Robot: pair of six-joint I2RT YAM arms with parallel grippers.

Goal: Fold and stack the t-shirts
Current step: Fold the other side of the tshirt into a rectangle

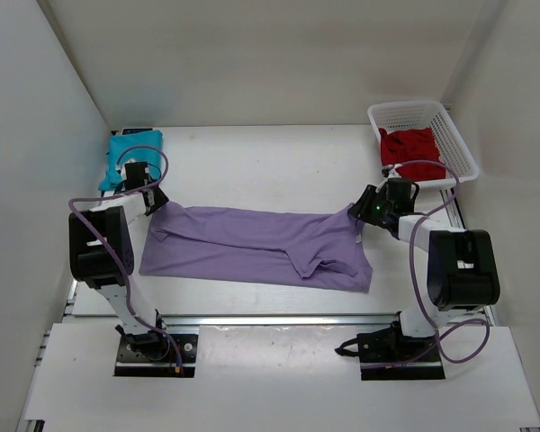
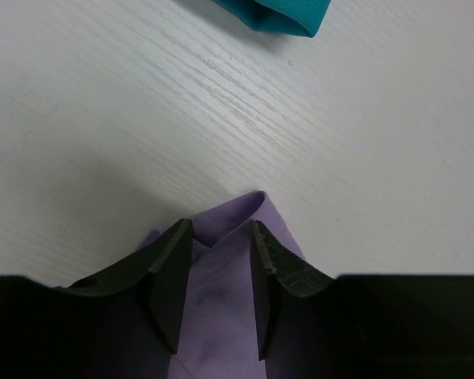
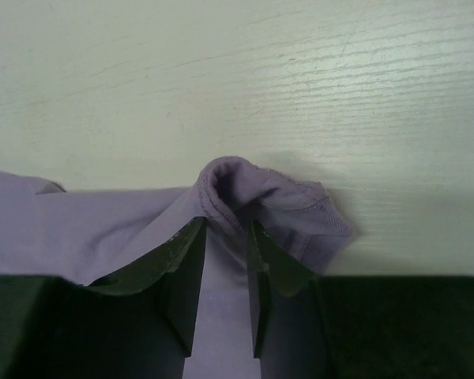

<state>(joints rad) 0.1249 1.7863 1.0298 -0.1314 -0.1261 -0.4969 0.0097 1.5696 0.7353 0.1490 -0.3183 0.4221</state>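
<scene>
The light purple cloth t-shirt (image 1: 261, 247) lay spread across the middle of the white surface (image 1: 252, 166). My left claw (image 2: 221, 230) straddled its far left corner and my right claw (image 3: 225, 227) its bunched right end, both narrowly parted. Whether they gripped, I couldn't tell. The teal t-shirt (image 1: 130, 155) sat at the far left corner, the dark red t-shirt (image 1: 412, 147) in the white mesh basket (image 1: 456, 141) far right.

Even overhead light brightens the white counter (image 2: 363, 158); soft shadow pools left of the left pincer (image 2: 221, 229), faint glare ahead, underexposed blackness behind.
</scene>
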